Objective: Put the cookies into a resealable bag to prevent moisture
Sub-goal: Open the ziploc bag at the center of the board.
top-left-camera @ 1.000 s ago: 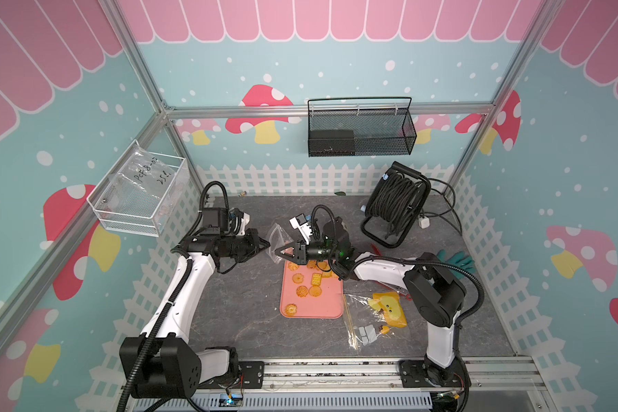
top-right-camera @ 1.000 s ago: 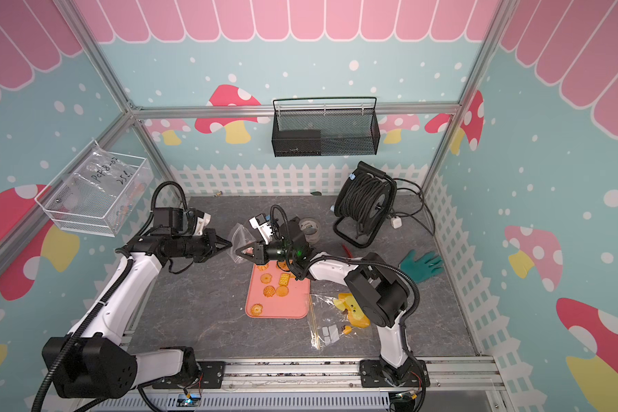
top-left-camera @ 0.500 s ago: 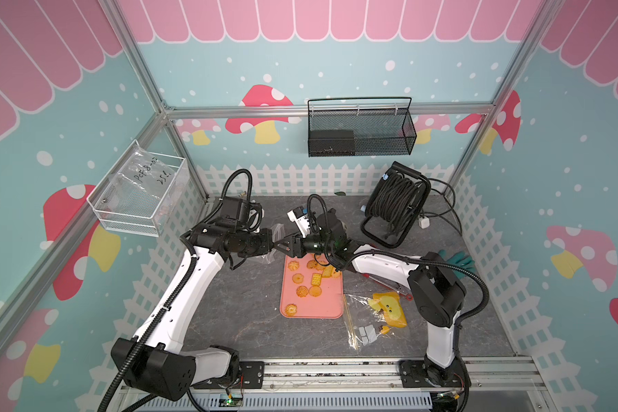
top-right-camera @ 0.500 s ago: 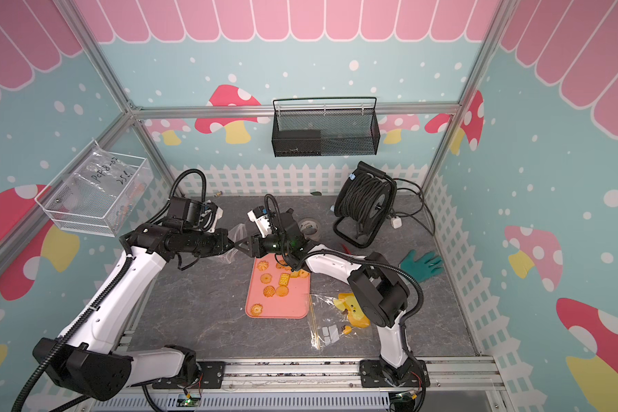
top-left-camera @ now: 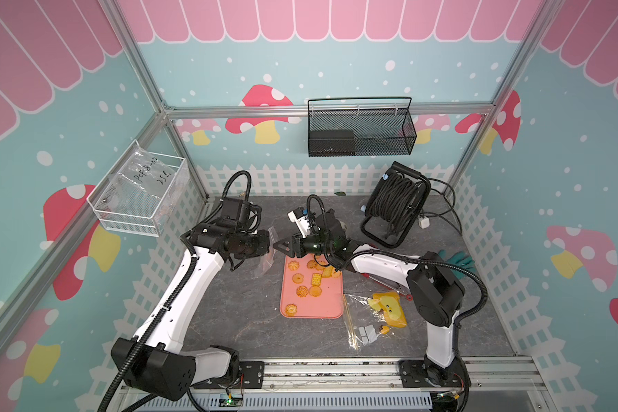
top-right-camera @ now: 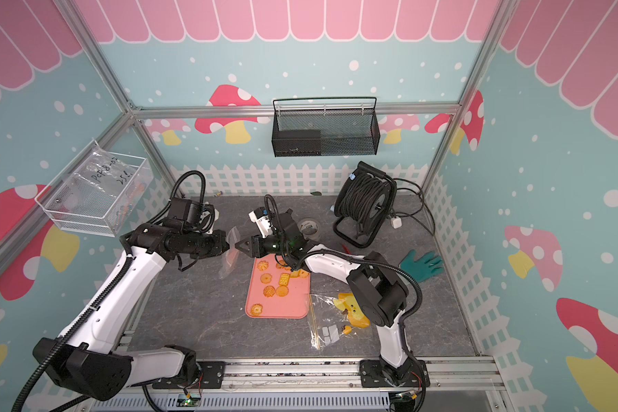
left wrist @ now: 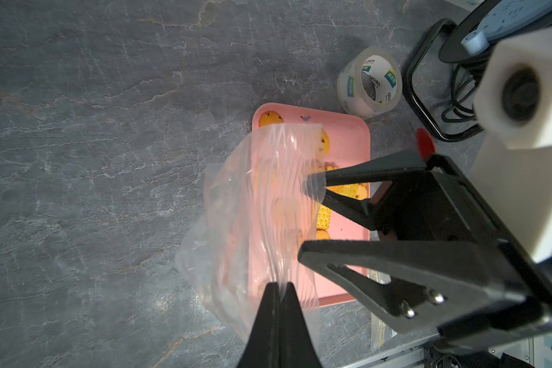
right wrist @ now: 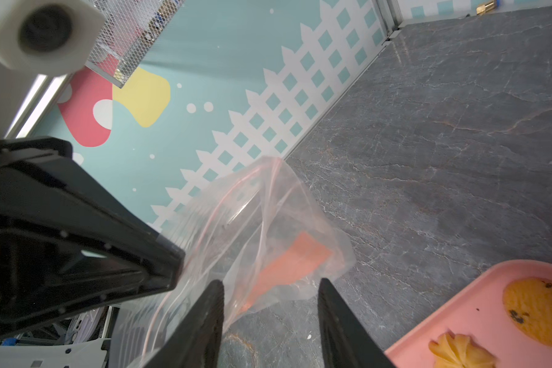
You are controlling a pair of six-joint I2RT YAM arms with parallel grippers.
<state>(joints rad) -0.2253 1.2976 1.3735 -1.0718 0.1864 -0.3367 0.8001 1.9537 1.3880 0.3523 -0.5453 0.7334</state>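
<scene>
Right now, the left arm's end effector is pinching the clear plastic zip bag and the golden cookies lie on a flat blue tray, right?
Not quite: the flat rectangular tray is pink, not blue, as both top views show. The rest holds: the left end effector is shut on the clear plastic zip bag, and the golden cookies lie on that tray.

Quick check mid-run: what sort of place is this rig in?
Likely a staged robot test cell, not a home: aluminium frame, mushroom wallpaper panels, the left arm and right arm mounted on a front rail, and a cable reel on the tabletop.
</scene>
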